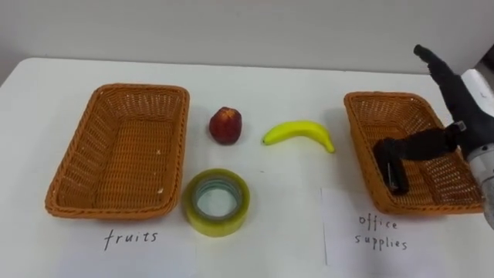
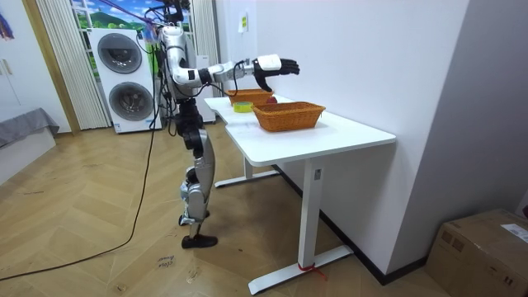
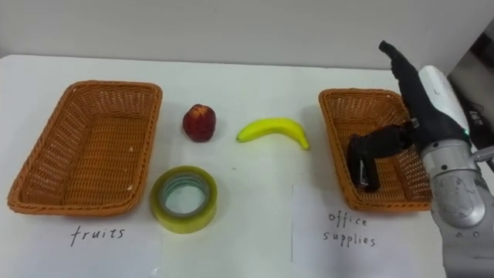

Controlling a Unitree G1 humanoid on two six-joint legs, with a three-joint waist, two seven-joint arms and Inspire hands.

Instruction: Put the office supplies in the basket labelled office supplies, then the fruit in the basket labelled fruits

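My right hand (image 1: 441, 143) hangs over the woven wicker basket (image 1: 370, 97) on the right, fingers spread loosely and holding nothing. A paper slip in front of it is handwritten "office supplies" (image 1: 378, 232). The curved yellow banana (image 1: 301, 131) lies just left of that basket, the round red apple (image 1: 225, 125) beyond it. The glossy tape roll (image 1: 216, 229) lies flat beside the left basket (image 1: 139, 88), which is marked "fruits" (image 1: 131, 238), all on the white tabletop (image 1: 309, 69).
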